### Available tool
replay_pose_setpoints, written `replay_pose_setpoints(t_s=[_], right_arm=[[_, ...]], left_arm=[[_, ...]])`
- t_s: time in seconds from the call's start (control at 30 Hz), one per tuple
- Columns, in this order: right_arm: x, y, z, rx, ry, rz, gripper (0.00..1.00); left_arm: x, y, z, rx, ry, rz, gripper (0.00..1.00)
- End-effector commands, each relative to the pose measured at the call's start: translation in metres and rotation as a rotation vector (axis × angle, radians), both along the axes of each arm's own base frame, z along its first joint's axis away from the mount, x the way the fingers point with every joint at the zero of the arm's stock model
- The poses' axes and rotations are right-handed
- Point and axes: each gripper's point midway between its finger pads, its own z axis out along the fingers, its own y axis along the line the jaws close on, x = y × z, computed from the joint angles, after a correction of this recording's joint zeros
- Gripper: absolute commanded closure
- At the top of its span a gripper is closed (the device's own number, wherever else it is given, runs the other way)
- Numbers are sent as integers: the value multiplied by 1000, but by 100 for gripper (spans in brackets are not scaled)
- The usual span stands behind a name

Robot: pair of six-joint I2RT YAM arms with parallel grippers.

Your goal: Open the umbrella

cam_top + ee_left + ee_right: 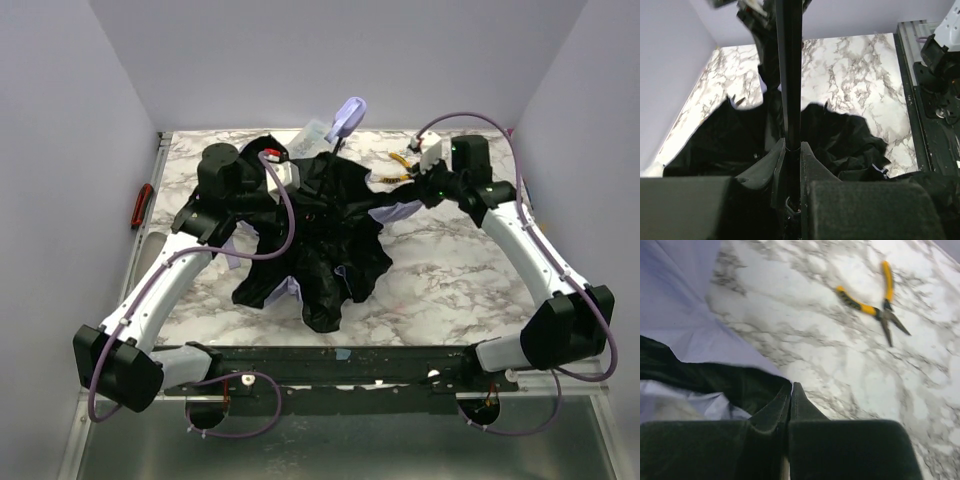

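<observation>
While limp, umbrella [320,230] in left hand [793,146].

Top external camera: fixed high behind the arm bases, angled down and forward. It takes in the whole white-and-grey marble tabletop [450,280] up to the back wall and is the widest, farthest view.

Left wrist camera: sits just behind the left gripper [792,145]. It sights along the fingers and up the thin black shaft of the lavender-and-black folding umbrella [788,75], very close. Marble lies beyond, and the black mounting rail [925,125] runs down its right edge.

Right wrist camera: just behind the right gripper [790,386], tilted down at the marble, close.

Shared: marble and umbrella cloth appear in all three views. The yellow-handled pliers [875,310] appear in the right wrist and top views, the rail in the left wrist and top views.
</observation>
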Motion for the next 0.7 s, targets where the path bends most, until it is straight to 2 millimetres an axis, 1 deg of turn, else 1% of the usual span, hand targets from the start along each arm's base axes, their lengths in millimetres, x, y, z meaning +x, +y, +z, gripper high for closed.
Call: replay_pose_setpoints(t_s=[0.0, 0.07, 0.17, 0.27, 0.3, 0.33, 0.37, 0.4, 0.43, 0.47, 0.53, 0.6, 0.67], right_arm=[[28, -45, -1, -19, -31, -126, 99], [34, -48, -5, -17, -23, -136, 99], [43, -47, -3, 3, -22, -159, 99], [54, -51, 8, 26, -36, -195, 99], [57, -50, 13, 41, -41, -199, 99], [59, -46, 20, 66, -43, -192, 97], [57, -37, 29, 102, -40, -160, 86], [55, -29, 40, 140, -42, -123, 66], [50, -20, 51, 182, -44, -84, 50], [45, -10, 65, 239, -46, -49, 38], [33, 5, 85, 334, -48, 0, 32], [17, 20, 100, 418, -30, 66, 32], [0, 38, 111, 485, -8, 129, 33]], left_arm=[[12, 14, 14, -35, -46, 63, 100], [21, 16, 12, -31, -44, 95, 100], [30, 17, 7, -26, -30, 135, 100], [40, 17, 8, -34, -32, 166, 100], [42, 16, 7, -38, -23, 170, 100], [44, 15, 6, -45, -11, 174, 100], [47, 14, 7, -52, -6, 182, 100], [50, 12, 6, -55, 1, 192, 100], [53, 10, 6, -62, 3, 197, 100], [56, 9, 4, -68, 16, 205, 100], [63, 6, 5, -91, 40, 230, 100], [69, 4, 9, -114, 64, 246, 100], [74, 4, 14, -135, 79, 258, 100]])
